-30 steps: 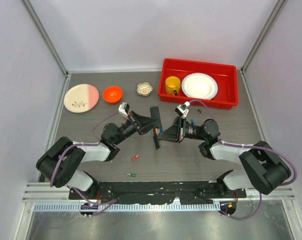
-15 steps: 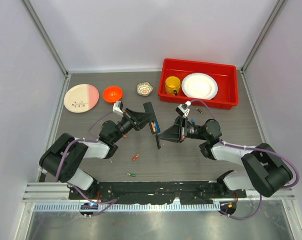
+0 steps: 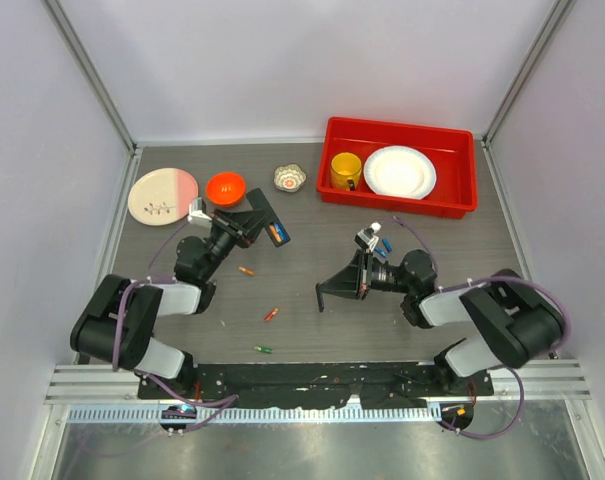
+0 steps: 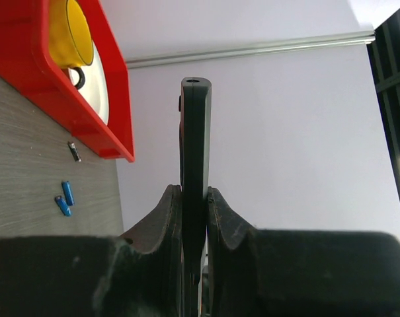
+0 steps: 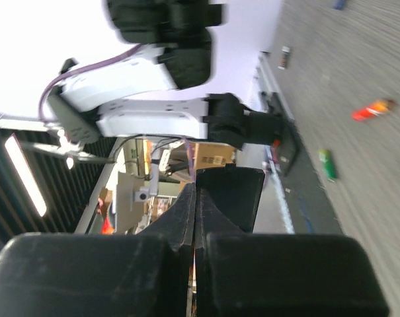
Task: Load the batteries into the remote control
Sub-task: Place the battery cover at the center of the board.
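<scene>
My left end effector (image 3: 244,224) clamps the remote control (image 3: 269,219) edge-on, upper left of centre; my right end effector (image 3: 355,277) pinches a black cover (image 3: 332,288). So thin a hold may let the remote swivel when pushed.

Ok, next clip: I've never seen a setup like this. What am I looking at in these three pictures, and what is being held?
Two robot arms sit at the near edge of a table, each ending in a two-finger gripper. The wide picture looks down from above; the other two come from cameras on the wrists, showing each arm's own fingers close up. The left gripper is shut on the black remote control, seen edge-on. The right gripper is shut on a small flat black piece. Batteries in orange, red, green and blue lie on the table. At the back are a pink-and-white plate, an orange bowl, a small bowl, and a red bin holding a yellow mug and a white plate.
</scene>
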